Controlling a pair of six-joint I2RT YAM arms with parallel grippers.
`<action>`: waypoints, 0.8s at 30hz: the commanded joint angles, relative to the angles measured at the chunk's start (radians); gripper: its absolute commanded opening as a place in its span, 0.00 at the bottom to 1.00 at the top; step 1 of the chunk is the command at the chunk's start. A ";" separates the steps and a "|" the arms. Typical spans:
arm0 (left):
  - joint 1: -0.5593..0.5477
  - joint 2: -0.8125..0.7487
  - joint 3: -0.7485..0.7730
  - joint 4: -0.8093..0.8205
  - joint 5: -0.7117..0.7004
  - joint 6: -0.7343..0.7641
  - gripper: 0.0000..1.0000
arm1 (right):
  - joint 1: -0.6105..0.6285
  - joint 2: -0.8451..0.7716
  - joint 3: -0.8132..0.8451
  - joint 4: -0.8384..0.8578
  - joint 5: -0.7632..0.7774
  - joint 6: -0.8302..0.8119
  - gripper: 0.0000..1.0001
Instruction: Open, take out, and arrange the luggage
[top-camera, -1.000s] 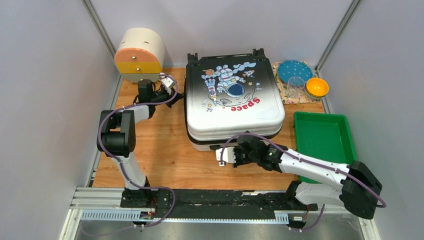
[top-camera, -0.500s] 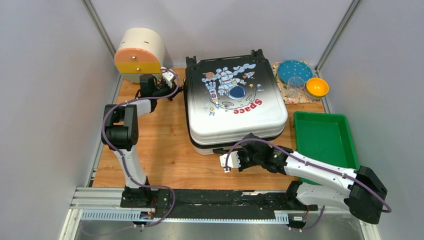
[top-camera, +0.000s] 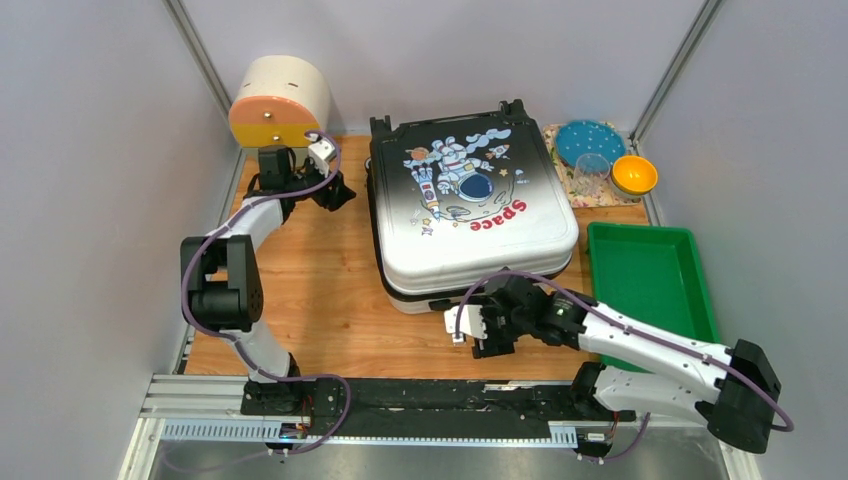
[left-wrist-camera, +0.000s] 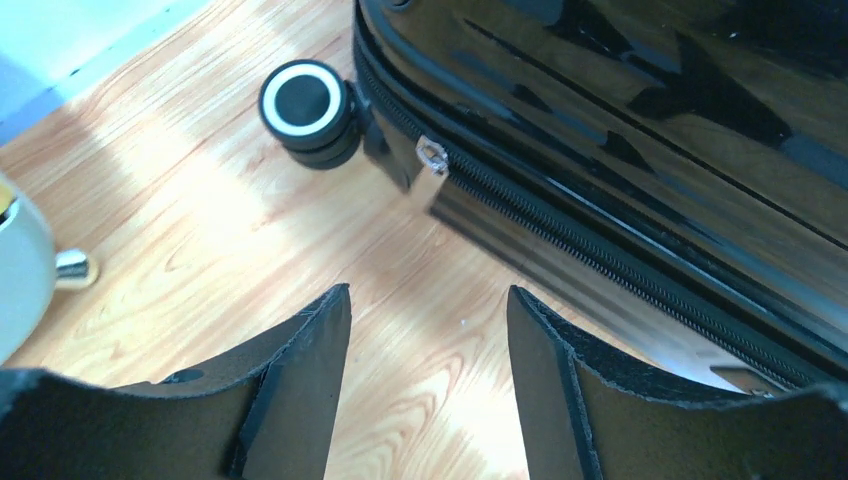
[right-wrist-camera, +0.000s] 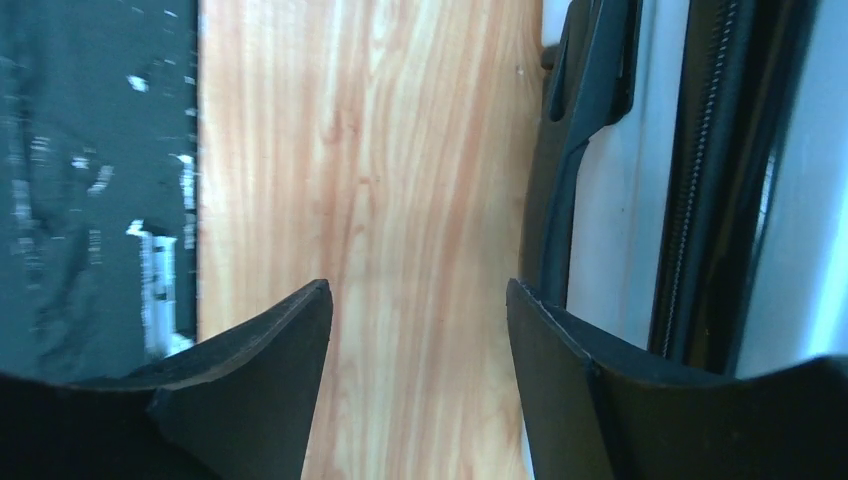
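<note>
Luggage: white-to-black hard-shell suitcase with astronaut print (top-camera: 470, 210) lies flat mid-table, lid down | Handling: likely heavy, stiff, slick; best taken by the silver zipper pull (left-wrist-camera: 432, 160) beside a black wheel (left-wrist-camera: 303, 100) | left gripper (left-wrist-camera: 430, 300) spread, empty | right gripper (right-wrist-camera: 415, 290) spread, empty, at the front edge | Nearby: round cream drawer box (top-camera: 280, 100), green plastic tray (top-camera: 650, 290); neither obstructs.

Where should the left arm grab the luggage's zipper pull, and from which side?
Pinch the silver tab itself, where it sticks out of the zipper track beside the wheel. Come from the luggage's left side, low over the table; the open left fingers face it there. It looks thin and flat, so close across its faces.
</note>
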 joint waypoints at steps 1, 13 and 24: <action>0.038 -0.093 0.055 -0.117 -0.044 -0.026 0.66 | 0.025 -0.129 0.079 -0.109 -0.104 0.137 0.68; -0.026 0.145 0.587 -0.153 -0.293 -0.269 0.65 | -0.021 -0.254 0.220 -0.008 0.122 0.438 0.68; -0.191 0.482 0.963 0.033 -0.429 -0.388 0.67 | -0.561 -0.180 0.401 -0.186 0.075 0.924 0.67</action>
